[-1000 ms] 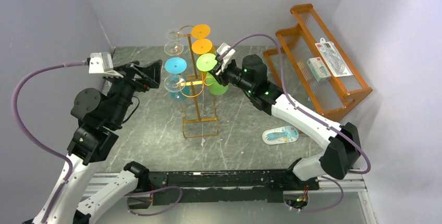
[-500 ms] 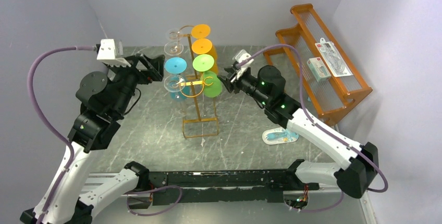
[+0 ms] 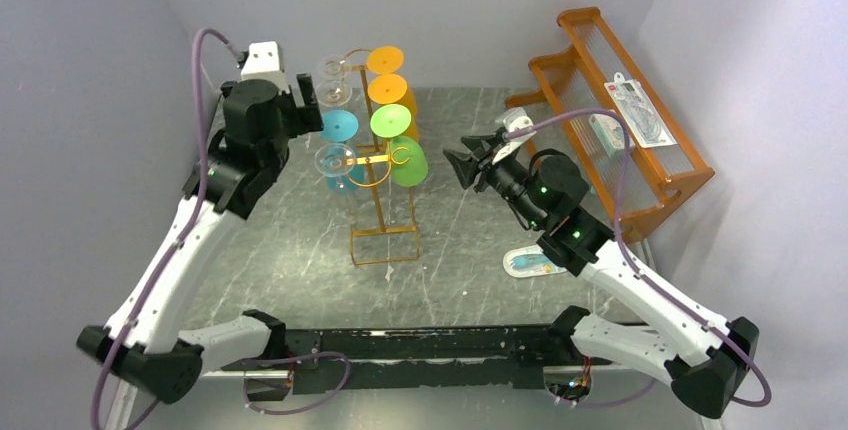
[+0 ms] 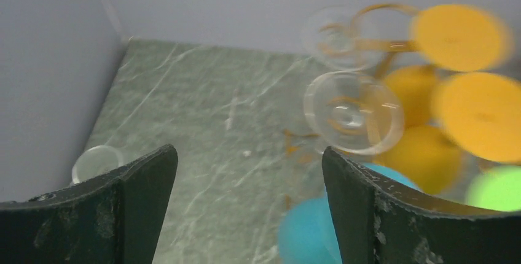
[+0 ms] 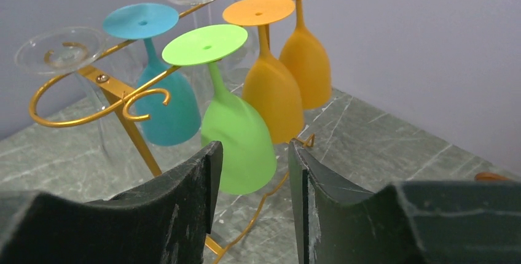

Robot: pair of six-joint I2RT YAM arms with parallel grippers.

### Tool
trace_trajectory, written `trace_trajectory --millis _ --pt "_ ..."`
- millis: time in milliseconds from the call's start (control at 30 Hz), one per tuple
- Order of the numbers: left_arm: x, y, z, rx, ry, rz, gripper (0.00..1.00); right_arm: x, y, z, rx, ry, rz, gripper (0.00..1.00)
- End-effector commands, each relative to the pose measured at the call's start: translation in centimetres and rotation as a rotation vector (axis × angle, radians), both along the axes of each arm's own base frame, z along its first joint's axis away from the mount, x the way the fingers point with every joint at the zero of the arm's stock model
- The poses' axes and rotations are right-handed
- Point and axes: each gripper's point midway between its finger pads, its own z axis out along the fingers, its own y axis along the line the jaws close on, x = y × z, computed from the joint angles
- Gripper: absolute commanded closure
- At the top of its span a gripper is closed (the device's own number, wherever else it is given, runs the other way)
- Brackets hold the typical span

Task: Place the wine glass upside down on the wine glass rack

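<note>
- The green wine glass (image 5: pixel 236 135) hangs upside down on the wine glass rack (image 5: pixel 134 130), on the side toward the right arm. The golden wire carries it under its foot, and the mouth of the bowl points down to the surface (image 3: pixel 300 250).
- I judge it light and stiff, with a smooth and rather slippery skin. If it is real glass it is fragile, mostly at the thin stem.
- The best place to take hold is, I think, the wide part of the bowl, or the stem just under the foot, with gentle pressure only.
- It is opaque and bright green: a flat round foot on top, a slim stem, and a tulip-shaped bowl below.
- Two orange glasses (image 5: pixel 270 98), a blue glass (image 5: pixel 166 110) and some clear glasses (image 4: pixel 353 113) hang beside it.
- The right claw (image 5: pixel 252 172) is near the green glass but apart from it; the jaws are moderately parted and hold nothing.
- The left claw (image 4: pixel 246 159) is high at the other side of the rack, spread wide and empty.
- In the left wrist view a small clear rim (image 4: pixel 96 163) stands by the wall; I cannot tell what it is.
</note>
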Motion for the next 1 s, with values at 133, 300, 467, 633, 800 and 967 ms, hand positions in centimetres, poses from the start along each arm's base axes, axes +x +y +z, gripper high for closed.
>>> trace_trajectory --millis 133,300,467,633,800,967 --pt "3.2 10.5 -7.3 -0.063 0.223 0.241 0.21 -0.6 -1.7 -0.3 0.04 0.04 -0.055 0.52" --pt "3.4 13.9 -12.4 -0.118 0.354 0.305 0.32 -0.3 -3.0 -0.1 0.043 0.037 -0.12 0.51" --pt "3.1 16.0 -16.9 -0.148 0.441 0.357 0.45 -0.1 -2.7 -0.7 0.039 0.064 -0.118 0.51" --pt "3.9 16.5 -18.6 -0.168 0.488 0.358 0.56 0.2 -2.7 -0.9 0.04 0.076 -0.13 0.5" --pt "4.9 17.4 -18.6 -0.161 0.45 0.395 0.57 0.2 -2.5 -1.0 0.047 0.081 -0.122 0.5" --pt "5.1 18.3 -19.8 -0.139 0.491 0.431 0.58 0.5 -2.3 -1.3 0.033 0.09 -0.127 0.49"
